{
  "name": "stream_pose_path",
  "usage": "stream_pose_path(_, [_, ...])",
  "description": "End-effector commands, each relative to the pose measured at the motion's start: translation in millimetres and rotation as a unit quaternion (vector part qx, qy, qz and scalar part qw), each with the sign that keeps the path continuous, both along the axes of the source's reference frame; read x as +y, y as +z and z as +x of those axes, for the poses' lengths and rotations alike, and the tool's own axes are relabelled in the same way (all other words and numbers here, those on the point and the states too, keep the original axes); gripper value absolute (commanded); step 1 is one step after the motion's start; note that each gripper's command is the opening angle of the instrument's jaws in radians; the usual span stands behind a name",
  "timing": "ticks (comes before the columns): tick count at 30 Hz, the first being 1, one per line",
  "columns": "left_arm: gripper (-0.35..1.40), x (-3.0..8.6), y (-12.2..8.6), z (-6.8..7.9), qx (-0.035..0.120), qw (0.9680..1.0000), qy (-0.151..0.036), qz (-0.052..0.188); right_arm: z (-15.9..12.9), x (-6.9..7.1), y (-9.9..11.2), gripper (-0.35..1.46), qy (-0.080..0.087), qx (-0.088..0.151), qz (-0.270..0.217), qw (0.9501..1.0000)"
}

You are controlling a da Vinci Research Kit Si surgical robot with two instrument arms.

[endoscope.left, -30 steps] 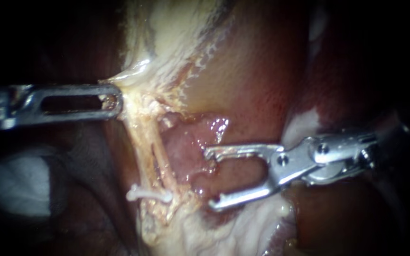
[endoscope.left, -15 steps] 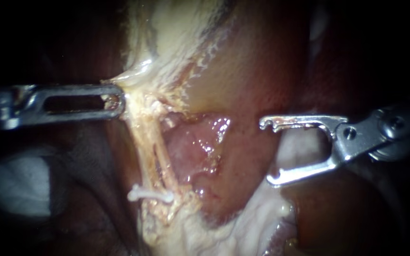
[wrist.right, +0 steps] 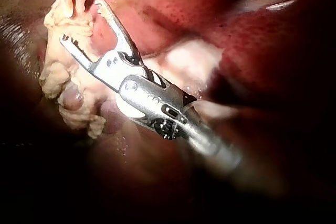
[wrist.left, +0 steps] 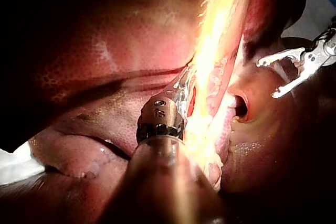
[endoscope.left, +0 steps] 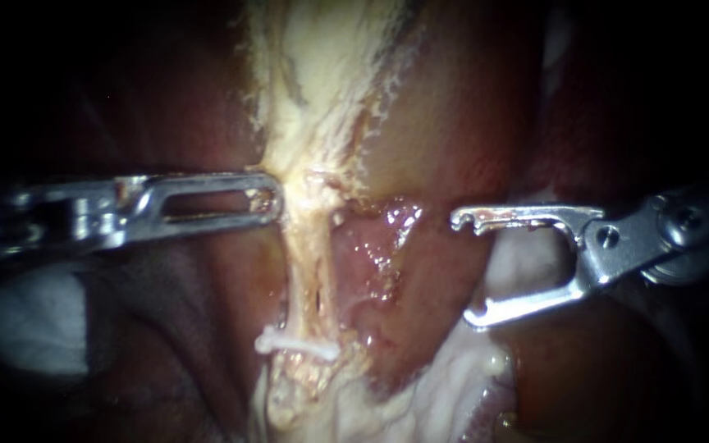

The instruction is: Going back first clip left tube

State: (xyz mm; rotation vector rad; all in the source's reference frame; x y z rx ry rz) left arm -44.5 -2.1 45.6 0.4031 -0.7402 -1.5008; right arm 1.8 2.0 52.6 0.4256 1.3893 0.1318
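clip (endoscope.left: 297, 346) | crosswise on tube (endoscope.left: 309, 271), tube vertical | left instrument (endoscope.left: 271, 198) grips tissue (endoscope.left: 309, 168)

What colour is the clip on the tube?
The clip is white, best seen in the endoscope view.

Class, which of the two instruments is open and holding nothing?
The right instrument: it gapes wide and empty, while the left instrument grips the pale strand.

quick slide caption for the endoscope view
Right instrument, jaws open, apart from the white clip on the tube; left instrument at the pale tissue.
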Motion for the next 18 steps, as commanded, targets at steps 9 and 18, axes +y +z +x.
stream_pose_path(9, [-0.35,0.1,-0.4,-1.0,-0.002,1.0000,0.001,0.002,-0.1,0.0,0.0,0.60,0.000,0.000,0.000,1.0000])
stream_pose_path(18, [-0.35,0.2,-0.5,-0.8,-0.002,1.0000,0.002,0.003,-0.1,0.0,0.0,0.60,0.000,0.000,0.000,1.0000])
